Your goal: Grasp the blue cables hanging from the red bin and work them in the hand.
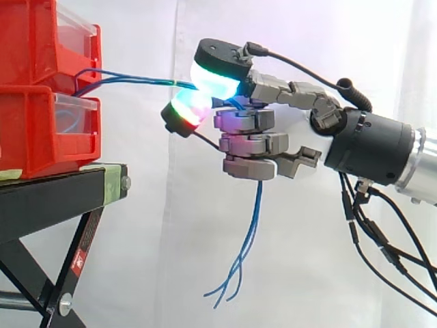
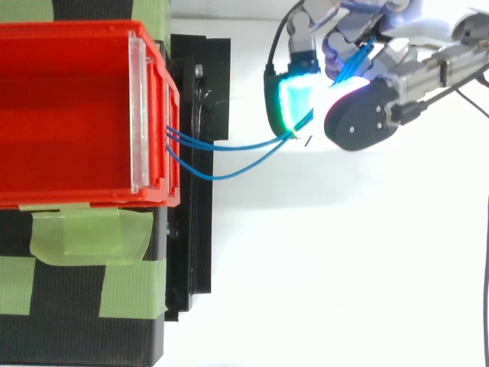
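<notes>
Blue cables (image 1: 136, 80) pinched in hand (image 1: 249, 145), seemingly slack, red bins (image 1: 34, 130) beside

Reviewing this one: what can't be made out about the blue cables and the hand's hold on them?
- Side view: the red plastic bin wall hides where the thin blue cables are anchored.
- Side view: the grey robot hand curls over the cables, hiding their path through it.
- Top view: glare from the glowing pads washes out the pinch.
- Top view: the upper edge cuts off the hand.

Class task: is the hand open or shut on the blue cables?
Shut on them. The hand pinches the cables between glowing pads; their ends hang below it.
</notes>
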### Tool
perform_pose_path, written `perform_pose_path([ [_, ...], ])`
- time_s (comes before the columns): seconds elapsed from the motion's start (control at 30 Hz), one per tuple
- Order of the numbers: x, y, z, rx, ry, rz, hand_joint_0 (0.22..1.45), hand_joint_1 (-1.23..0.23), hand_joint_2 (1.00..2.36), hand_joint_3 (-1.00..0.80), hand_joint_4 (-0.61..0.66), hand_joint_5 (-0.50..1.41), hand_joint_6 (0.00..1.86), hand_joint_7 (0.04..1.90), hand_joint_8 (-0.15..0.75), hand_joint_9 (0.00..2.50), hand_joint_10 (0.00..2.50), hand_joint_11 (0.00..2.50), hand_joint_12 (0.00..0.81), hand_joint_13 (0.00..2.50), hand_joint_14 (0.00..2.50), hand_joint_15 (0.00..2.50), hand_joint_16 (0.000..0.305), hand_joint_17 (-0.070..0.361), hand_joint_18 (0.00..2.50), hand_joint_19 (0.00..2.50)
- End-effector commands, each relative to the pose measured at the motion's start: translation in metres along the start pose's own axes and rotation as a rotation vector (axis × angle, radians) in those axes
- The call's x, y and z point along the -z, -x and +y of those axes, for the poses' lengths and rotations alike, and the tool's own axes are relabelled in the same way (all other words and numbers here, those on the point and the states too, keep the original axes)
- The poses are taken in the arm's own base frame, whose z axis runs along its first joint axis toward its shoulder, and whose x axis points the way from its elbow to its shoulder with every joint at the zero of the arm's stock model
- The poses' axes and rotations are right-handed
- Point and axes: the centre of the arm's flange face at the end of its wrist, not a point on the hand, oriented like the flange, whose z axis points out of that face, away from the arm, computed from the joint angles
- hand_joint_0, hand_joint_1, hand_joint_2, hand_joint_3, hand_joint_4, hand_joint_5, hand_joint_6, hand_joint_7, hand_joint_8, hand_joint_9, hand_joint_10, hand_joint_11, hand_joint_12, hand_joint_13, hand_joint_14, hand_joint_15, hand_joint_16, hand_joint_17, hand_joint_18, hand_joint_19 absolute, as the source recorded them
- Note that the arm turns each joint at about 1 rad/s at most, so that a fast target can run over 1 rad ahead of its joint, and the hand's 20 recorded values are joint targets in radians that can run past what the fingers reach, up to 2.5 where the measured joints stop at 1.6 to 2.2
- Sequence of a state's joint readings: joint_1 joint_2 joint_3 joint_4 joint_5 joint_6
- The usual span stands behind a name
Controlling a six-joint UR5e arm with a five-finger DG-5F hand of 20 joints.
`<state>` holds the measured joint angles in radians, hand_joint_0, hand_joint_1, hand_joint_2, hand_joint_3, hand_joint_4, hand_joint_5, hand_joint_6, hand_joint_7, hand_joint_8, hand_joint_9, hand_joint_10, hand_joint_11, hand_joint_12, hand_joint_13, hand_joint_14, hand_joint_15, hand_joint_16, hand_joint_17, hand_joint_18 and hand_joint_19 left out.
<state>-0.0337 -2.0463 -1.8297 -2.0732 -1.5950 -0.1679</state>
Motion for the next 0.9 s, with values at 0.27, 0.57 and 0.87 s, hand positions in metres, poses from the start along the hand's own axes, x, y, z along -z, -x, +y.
perform_pose_path([
  [0.27, -0.005, -0.014, 0.003, 0.017, 0.011, 0.028, 1.09, -0.63, 1.14, 0.39, 0.21, 0.04, 0.88, 1.05, 0.321, 0.83, 2.5, 1.87, 0.381, 1.04, 2.5, 1.21, 0.049, 0.11, 1.29, 1.44],
  [0.57, -0.007, -0.026, 0.004, 0.024, 0.011, 0.043, 1.09, -0.64, 1.17, 0.41, 0.2, 0.04, 0.88, 1.05, 0.319, 0.83, 2.5, 1.86, 0.379, 1.03, 2.5, 1.21, 0.048, 0.107, 1.26, 1.43],
  [0.87, -0.009, -0.041, 0.005, 0.036, 0.009, 0.057, 1.09, -0.64, 1.2, 0.41, 0.2, 0.05, 0.88, 1.04, 0.318, 0.82, 2.5, 1.86, 0.384, 1.03, 2.5, 1.19, 0.048, 0.108, 1.25, 1.42],
])
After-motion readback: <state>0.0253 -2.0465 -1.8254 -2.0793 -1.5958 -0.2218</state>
